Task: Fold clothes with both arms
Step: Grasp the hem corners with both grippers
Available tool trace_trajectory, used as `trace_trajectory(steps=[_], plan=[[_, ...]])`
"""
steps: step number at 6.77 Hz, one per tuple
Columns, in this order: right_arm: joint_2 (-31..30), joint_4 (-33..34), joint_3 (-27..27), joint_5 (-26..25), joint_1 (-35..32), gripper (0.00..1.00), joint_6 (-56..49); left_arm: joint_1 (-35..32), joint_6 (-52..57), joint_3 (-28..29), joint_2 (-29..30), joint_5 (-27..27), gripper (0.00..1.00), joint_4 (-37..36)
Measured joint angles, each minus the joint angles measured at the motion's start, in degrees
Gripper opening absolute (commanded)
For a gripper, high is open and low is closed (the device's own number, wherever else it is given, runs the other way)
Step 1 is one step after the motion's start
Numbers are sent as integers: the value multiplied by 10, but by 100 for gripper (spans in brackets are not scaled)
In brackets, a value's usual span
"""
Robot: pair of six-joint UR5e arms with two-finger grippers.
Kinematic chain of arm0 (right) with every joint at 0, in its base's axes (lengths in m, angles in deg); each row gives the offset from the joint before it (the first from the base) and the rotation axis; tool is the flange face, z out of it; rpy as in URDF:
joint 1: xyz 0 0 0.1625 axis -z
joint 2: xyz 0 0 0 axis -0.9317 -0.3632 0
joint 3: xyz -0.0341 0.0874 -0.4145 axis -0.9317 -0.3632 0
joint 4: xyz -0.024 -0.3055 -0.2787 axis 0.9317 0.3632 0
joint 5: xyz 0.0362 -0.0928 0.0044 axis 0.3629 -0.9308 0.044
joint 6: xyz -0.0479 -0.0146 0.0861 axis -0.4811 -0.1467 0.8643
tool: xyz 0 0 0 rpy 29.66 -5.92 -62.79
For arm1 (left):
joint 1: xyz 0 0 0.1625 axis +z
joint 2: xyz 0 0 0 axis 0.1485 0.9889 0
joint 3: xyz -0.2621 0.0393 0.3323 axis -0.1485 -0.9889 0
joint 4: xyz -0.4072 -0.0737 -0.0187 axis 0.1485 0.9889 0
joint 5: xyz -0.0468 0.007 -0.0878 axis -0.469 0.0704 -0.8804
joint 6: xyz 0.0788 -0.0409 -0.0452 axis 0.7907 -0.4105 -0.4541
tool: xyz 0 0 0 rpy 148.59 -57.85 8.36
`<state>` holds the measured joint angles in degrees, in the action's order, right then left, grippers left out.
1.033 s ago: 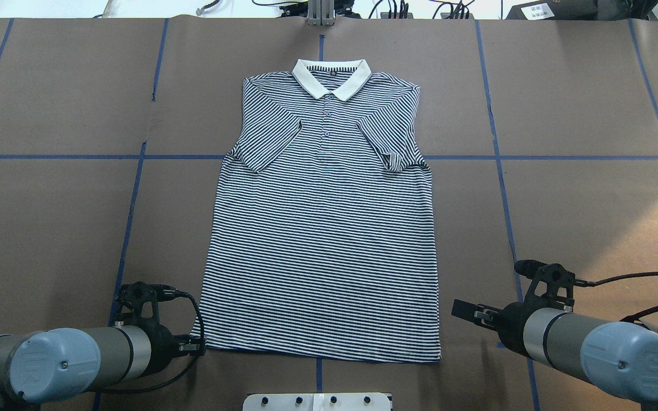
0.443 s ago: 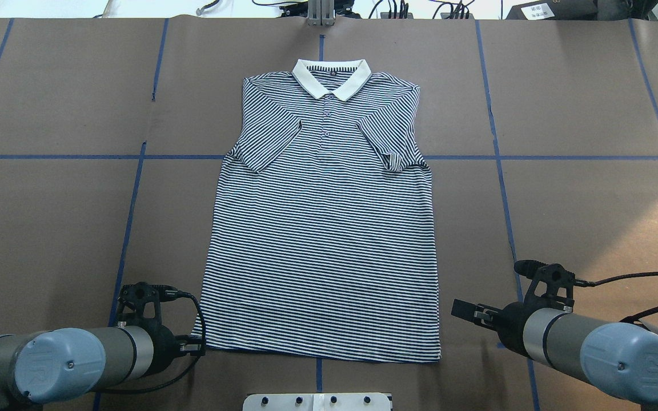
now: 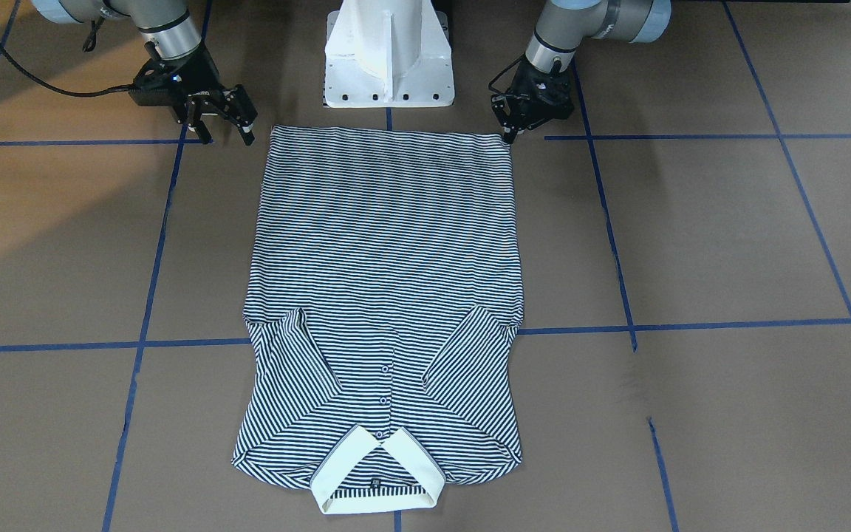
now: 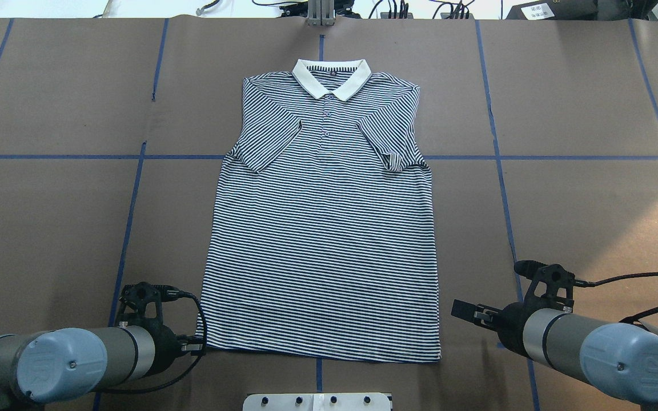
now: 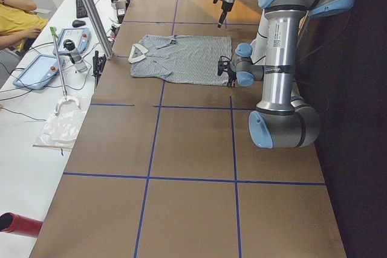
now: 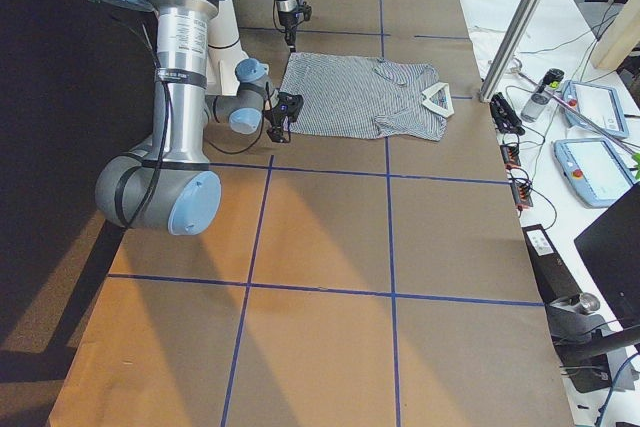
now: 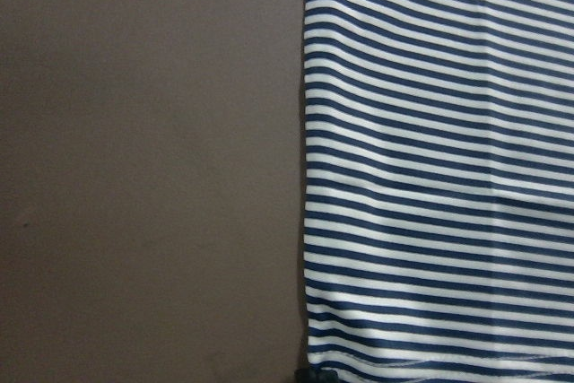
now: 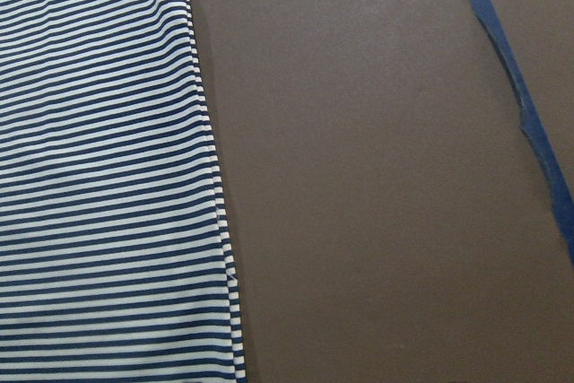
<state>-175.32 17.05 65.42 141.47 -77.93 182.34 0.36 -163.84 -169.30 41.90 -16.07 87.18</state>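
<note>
One striped polo shirt point(image 4: 323, 240) lies flat on the brown bench point(image 4: 580, 200), with its collar point(image 4: 332, 77) far from the robot and its hem point(image 4: 320, 355) nearest it. Both sleeves point(image 4: 266, 140) are already folded in across the chest. The body is not yet folded, so most of the task looks left to do. The left end effector point(image 3: 508, 133) is clenched at one hem corner, apparently pinching the cloth. The right end effector point(image 3: 224, 131) is released, fingers spread, just beside the other corner without touching it. Count: one shirt, two sleeves, two arms point(image 4: 72, 359), two end effectors.
</note>
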Motion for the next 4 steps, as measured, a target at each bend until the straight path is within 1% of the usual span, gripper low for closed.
trace_trajectory(steps=[2,3,4], plan=[[2,0,0,-1,0,91,0,-2,1,-2,0,0,0,0],[3,0,1,-3,0,91,0,-5,3,-9,-1,0,0,0],[4,0,1,-4,1,89,0,-8,5,-26,-2,0,0,-9]])
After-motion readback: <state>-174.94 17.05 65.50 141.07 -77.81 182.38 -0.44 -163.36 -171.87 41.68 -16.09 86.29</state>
